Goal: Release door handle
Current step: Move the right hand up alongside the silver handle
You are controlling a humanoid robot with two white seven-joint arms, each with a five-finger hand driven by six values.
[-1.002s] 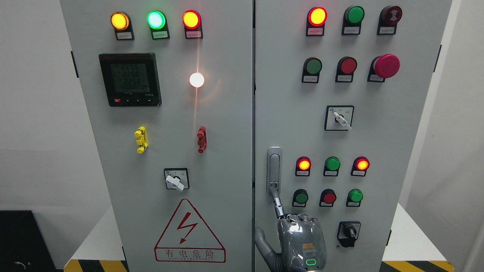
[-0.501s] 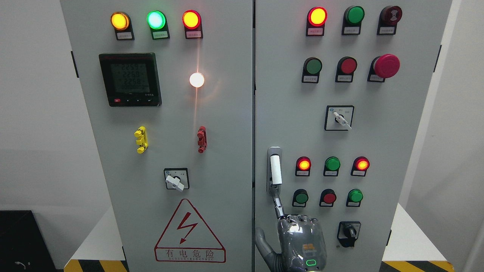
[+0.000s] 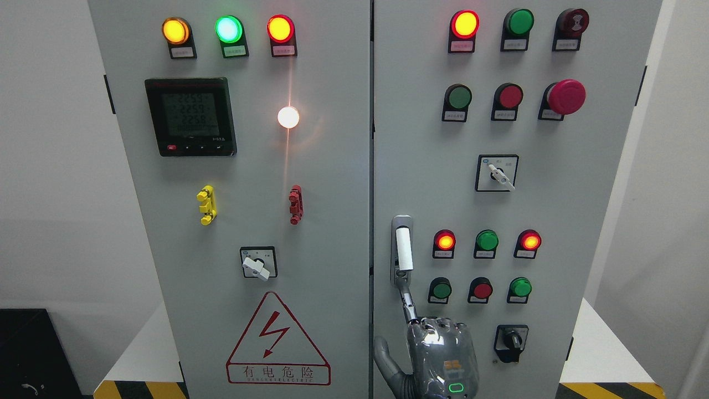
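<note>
Silver door handle (image 3: 402, 249): you find it at the right door's (image 3: 554, 210) left edge, white lever popped out. Your right hand (image 3: 437, 354), entering at bottom centre-right, points one extended finger (image 3: 407, 299) at the handle's lower end; its other fingers are curled, gripping nothing. Indicator lamps (image 3: 487, 241) and push buttons (image 3: 482, 289) sit just right. Your wrist is cut off below.

The door handle (image 3: 404, 249) has popped out and now shows a white bar. The hand (image 3: 437, 357) is still a little below the handle.
</note>
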